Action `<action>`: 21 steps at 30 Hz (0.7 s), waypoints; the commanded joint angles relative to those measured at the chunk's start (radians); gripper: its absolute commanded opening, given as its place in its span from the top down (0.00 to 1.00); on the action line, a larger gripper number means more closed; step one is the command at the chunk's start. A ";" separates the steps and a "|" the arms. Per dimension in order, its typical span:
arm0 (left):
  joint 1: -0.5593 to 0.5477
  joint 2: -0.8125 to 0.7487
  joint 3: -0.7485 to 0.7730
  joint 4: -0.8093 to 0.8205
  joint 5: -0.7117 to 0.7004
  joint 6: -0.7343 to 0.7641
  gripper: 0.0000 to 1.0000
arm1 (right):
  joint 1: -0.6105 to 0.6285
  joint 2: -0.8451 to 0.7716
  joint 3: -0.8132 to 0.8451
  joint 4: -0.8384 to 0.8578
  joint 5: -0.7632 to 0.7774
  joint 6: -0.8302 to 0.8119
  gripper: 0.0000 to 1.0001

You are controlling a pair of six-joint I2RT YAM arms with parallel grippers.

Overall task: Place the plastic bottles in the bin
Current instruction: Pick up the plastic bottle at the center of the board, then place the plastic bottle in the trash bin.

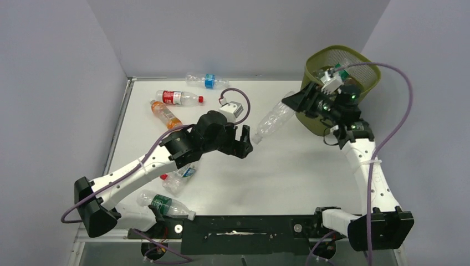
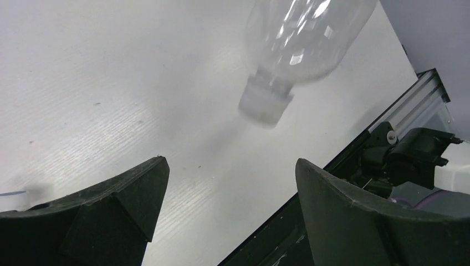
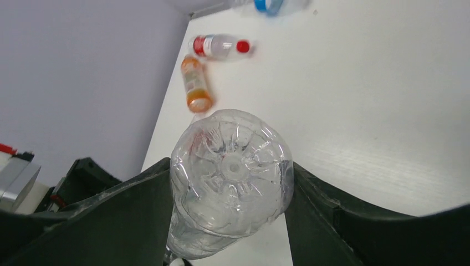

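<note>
Right gripper [image 1: 292,101] pinches a clear bottle [image 1: 271,122] by its base, just left of the bin [image 1: 366,62] — not yet over the rim. Left gripper [image 1: 244,142] is spread, empty. Five loose bottles [image 1: 177,97] remain well left of the bin — most work is left.

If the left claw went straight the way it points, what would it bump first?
Probably the white cap of the clear bottle held by the right gripper; it sits ahead of the open left gripper, though depth is unclear.
</note>
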 commanded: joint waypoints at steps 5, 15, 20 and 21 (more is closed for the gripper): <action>0.061 -0.099 0.036 -0.037 -0.028 0.010 0.14 | -0.234 0.134 0.581 -0.307 0.140 -0.279 0.41; 0.082 -0.153 -0.010 -0.056 -0.022 0.009 0.14 | -0.388 0.223 0.791 -0.199 0.311 -0.272 0.41; 0.093 -0.171 -0.025 -0.059 -0.018 0.013 0.14 | -0.395 0.207 0.695 -0.064 0.417 -0.276 0.40; 0.095 -0.175 -0.027 -0.058 -0.017 0.012 0.14 | -0.399 0.205 0.683 -0.044 0.430 -0.276 0.40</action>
